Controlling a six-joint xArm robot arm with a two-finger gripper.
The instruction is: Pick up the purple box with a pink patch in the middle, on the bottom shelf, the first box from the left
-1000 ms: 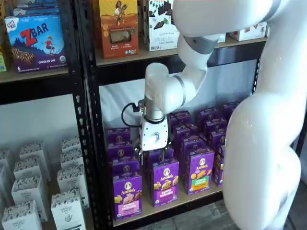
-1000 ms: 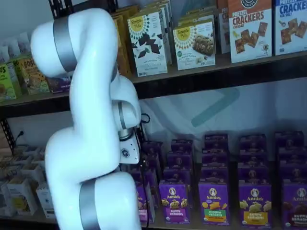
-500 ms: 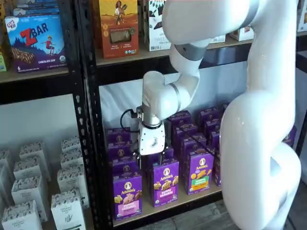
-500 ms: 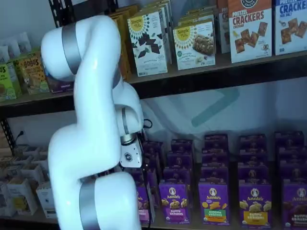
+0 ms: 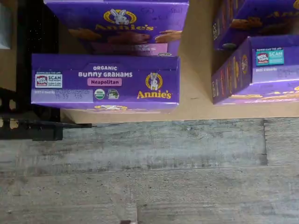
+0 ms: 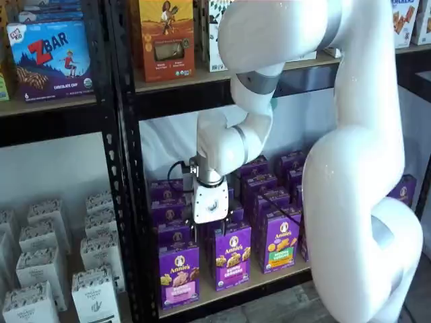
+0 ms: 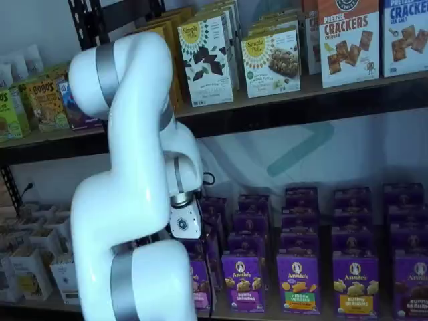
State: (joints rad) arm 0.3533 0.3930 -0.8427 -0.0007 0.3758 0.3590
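In a shelf view, past the white cartons (image 6: 47,269) on the neighbouring rack and the black upright post (image 6: 128,202), the purple box (image 6: 178,274) stands upright at the front left corner of the table (image 6: 232,288), its pink band facing out and like boxes lined up behind it. The wrist view looks straight down on that box's top flap (image 5: 105,81), marked Neapolitan on a pink patch, at the front edge of the tan board (image 5: 196,70). Over the last second the tool (image 6: 209,222) has drifted left, from above the lilac-banded box toward the pink-banded column, and now hangs over the boxes behind the target, not touching it. Its fingers are apart; nothing is held. The shift suggests the arm is lining up with the right column, but it seems to need to come forward and down before it can close on the box. Further right, the green-banded box (image 6: 281,240) stands untouched.
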